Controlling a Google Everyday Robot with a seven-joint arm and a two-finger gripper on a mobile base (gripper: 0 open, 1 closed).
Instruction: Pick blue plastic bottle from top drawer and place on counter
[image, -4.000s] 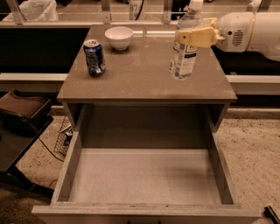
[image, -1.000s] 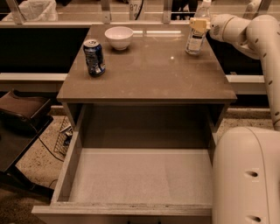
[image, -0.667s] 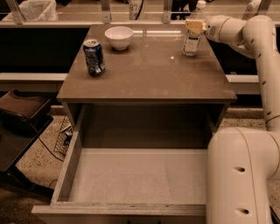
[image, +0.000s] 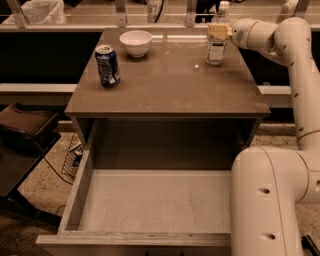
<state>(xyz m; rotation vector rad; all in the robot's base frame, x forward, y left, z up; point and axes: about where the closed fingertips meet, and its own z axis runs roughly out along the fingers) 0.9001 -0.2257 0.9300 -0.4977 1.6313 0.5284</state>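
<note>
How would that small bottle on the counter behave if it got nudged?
The blue plastic bottle stands tall and narrow on the counter, so it would probably tip easily. It looks clear, so likely light. The glossy top may let it slide. The gripper is at its upper body.

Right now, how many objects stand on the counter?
3: blue soda can at left, white bowl at the back, plastic bottle at back right, with the tool at its upper body.

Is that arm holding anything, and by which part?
No: the gripper is opening around the blue plastic bottle just below its shoulder, near the top, upright at the counter's far right corner.
</note>
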